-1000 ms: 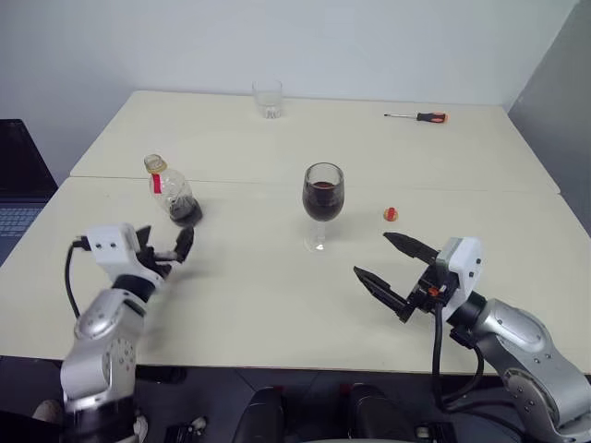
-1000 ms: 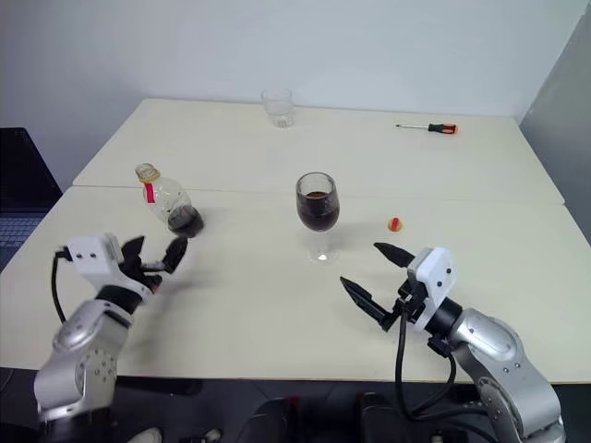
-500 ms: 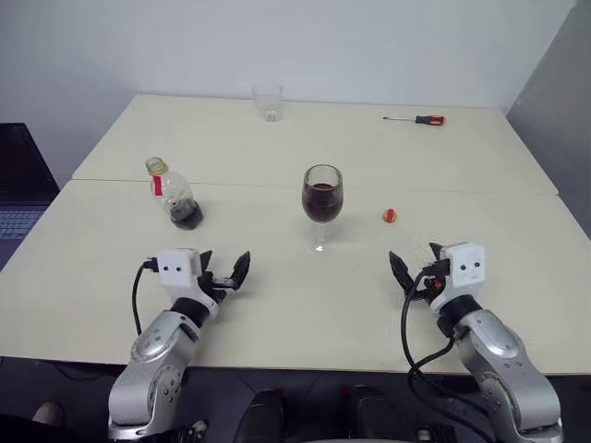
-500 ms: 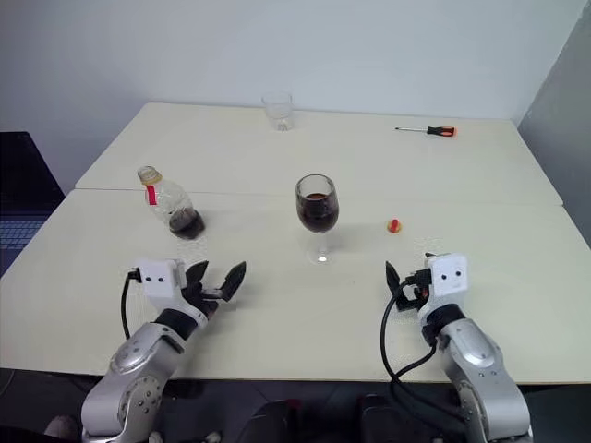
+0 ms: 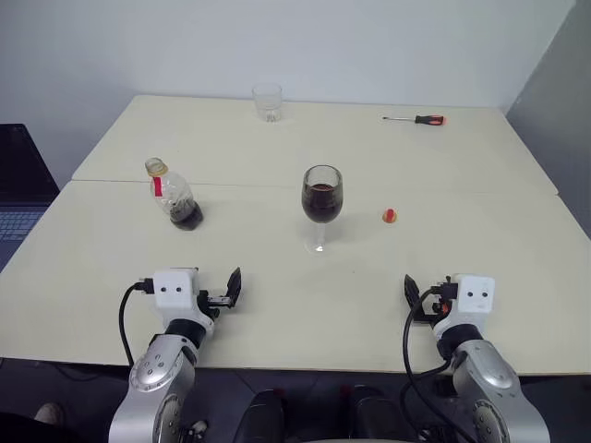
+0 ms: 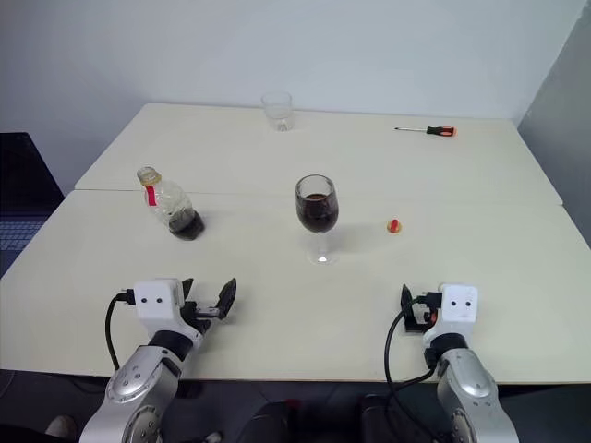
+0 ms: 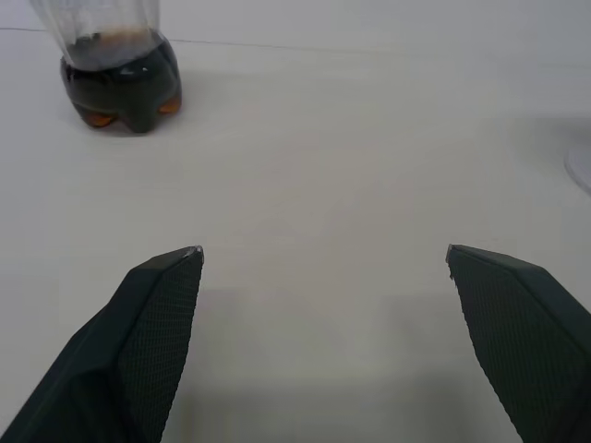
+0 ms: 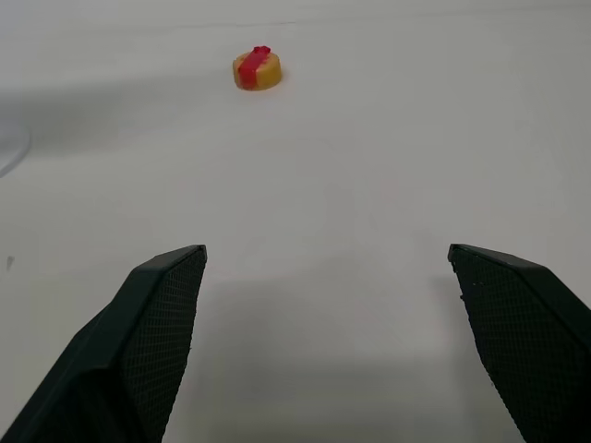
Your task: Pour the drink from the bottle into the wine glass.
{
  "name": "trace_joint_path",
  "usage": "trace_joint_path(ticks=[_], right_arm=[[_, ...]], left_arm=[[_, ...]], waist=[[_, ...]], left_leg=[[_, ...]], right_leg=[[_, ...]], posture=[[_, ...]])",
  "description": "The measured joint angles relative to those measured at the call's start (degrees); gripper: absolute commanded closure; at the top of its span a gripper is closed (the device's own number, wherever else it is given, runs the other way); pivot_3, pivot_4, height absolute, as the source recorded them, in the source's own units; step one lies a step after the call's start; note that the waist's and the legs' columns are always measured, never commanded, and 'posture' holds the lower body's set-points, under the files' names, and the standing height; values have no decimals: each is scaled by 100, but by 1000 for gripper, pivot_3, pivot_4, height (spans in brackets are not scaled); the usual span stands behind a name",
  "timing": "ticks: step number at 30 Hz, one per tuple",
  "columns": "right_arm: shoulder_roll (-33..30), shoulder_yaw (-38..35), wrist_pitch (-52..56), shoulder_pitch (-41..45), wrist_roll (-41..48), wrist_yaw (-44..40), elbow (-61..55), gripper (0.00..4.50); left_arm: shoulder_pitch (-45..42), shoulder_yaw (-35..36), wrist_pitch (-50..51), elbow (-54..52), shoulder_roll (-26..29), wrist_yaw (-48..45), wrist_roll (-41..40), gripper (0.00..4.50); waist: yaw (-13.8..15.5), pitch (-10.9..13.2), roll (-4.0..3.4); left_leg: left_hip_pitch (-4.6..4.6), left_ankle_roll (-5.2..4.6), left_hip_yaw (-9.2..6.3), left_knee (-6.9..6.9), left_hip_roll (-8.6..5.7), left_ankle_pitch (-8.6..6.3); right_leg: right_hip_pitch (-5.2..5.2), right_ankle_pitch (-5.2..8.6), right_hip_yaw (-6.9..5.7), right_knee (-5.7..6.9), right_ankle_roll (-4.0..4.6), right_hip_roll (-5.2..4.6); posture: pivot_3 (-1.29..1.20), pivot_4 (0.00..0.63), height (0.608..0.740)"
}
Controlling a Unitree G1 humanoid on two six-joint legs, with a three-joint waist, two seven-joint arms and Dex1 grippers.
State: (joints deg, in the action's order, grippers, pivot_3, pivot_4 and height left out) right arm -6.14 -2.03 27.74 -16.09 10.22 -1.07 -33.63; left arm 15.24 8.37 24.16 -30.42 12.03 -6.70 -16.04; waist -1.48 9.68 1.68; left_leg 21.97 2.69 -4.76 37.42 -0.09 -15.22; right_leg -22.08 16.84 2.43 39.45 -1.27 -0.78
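The bottle (image 5: 174,196) stands at the table's left with a little dark drink (image 7: 120,88) in its base. The wine glass (image 5: 321,198) stands at mid-table, its bowl about half full of the same dark liquid. A yellow-and-red cap (image 8: 257,69) lies on the table to the right of the glass. My left gripper (image 7: 323,251) hovers open and empty near the front edge, pointing toward the bottle but well short of it. My right gripper (image 8: 328,249) is open and empty near the front edge at the right, pointing toward the cap.
A short clear tumbler (image 5: 267,100) stands at the table's far edge. A screwdriver (image 5: 420,118) with a red-and-black handle lies at the far right. A dark laptop (image 5: 14,185) sits beyond the table's left side. A seam (image 5: 462,187) crosses the tabletop behind the glass.
Both arms drew back toward the table's front edge. The left gripper came away from the bottle and inward. The right gripper sank and turned from sideways to point straight ahead. Both stayed open.
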Motion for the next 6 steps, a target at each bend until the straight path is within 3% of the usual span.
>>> trace_joint_path(ticks=[6], right_arm=[[2, 6, -92, 1, -72, -9, 15, 0]], left_arm=[[-25, 2, -67, -48, -60, 2, 59, 22]], waist=[[0, -1, 0]], left_leg=[[-8, 1, 6, -34, -1, 1]], right_leg=[[1, 1, -2, -21, -3, -1]], posture=[[0, 150, 740]])
